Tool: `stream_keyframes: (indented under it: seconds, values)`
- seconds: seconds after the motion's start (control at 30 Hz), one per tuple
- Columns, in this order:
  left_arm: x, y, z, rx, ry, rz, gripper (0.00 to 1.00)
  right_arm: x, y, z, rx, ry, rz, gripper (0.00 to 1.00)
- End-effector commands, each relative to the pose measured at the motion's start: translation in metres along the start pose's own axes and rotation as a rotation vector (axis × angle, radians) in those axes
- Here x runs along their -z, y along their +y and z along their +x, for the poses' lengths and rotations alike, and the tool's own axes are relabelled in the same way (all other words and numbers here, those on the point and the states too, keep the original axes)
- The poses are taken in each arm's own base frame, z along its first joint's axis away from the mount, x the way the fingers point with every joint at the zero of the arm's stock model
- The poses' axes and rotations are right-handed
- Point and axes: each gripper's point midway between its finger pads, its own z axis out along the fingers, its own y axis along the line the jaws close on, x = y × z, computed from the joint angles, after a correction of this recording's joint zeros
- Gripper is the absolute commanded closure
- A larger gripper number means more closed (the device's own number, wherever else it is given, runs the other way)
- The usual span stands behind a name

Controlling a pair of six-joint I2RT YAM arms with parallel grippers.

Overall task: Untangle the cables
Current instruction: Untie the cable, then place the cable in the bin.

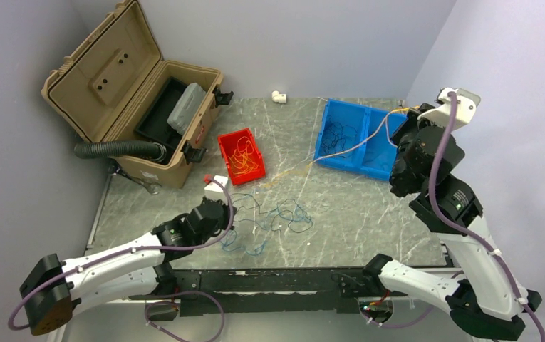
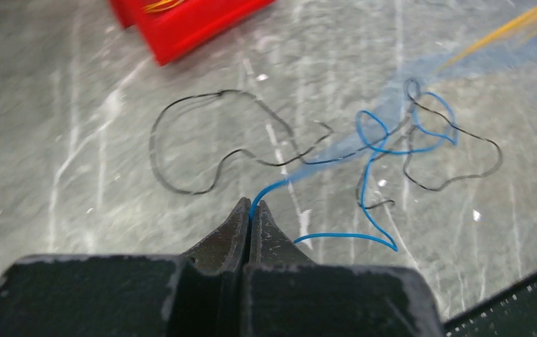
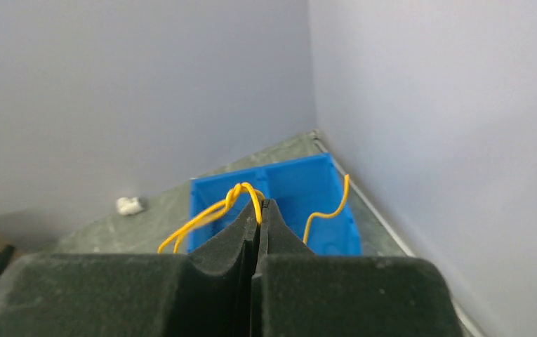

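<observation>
While clamped, left gripper (image 2: 251,207): pinches blue cable (image 2: 269,189); gripped end hidden between pads.
Right gripper (image 3: 260,205): clenched on orange-yellow cable (image 3: 213,210), above blue bin (image 3: 300,182).
Tangle (image 1: 269,217): on table (image 1: 355,214); strands barely resolvable.

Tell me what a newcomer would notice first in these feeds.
The yellow cable strikes first: pinched in the right tool high over the blue bin at far right, it slants down to mid-table. Next, the left tool is shut on a blue cable at the near-left edge of the blue-and-dark tangle, with the red bin of orange strands just behind.
</observation>
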Motion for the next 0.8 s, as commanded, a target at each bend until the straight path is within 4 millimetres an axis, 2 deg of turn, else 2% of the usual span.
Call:
stream_keyframes:
  seconds: [0.0,0.17,0.23,0.27,0.3,0.4,0.53,0.63,0.77]
  values:
    - [0.014,0.044,0.007,0.077,0.001,-0.224,1.0,0.0,-0.028,0.0,0.076,-0.027,0.154,1.0]
    - [0.02,0.05,0.001,0.097,-0.015,-0.26,1.0,-0.007,-0.017,0.017,0.134,0.015,0.132,1.0]
    - [0.021,0.051,0.0,0.096,-0.016,-0.263,1.0,-0.017,-0.01,0.03,0.176,0.054,0.141,1.0]
    - [0.021,0.049,-0.001,0.087,-0.019,-0.25,1.0,-0.023,-0.014,0.037,0.195,0.083,0.152,1.0]
    - [0.021,0.046,-0.002,0.078,-0.023,-0.227,1.0,-0.027,-0.008,0.043,0.188,0.11,0.121,1.0]
    - [0.02,0.032,-0.008,0.06,-0.041,-0.139,1.0,-0.048,-0.015,0.056,0.155,0.164,0.113,1.0]
    - [0.021,0.012,-0.016,0.041,-0.063,-0.025,1.0,-0.062,-0.011,0.056,0.138,0.171,0.12,1.0]
    - [0.024,0.003,-0.022,0.028,-0.081,0.028,1.0,-0.069,0.004,0.055,0.1,0.182,0.076,1.0]
    - [0.03,0.006,-0.027,0.014,-0.082,0.016,1.0,-0.066,0.043,0.049,0.051,0.201,-0.13,1.0]
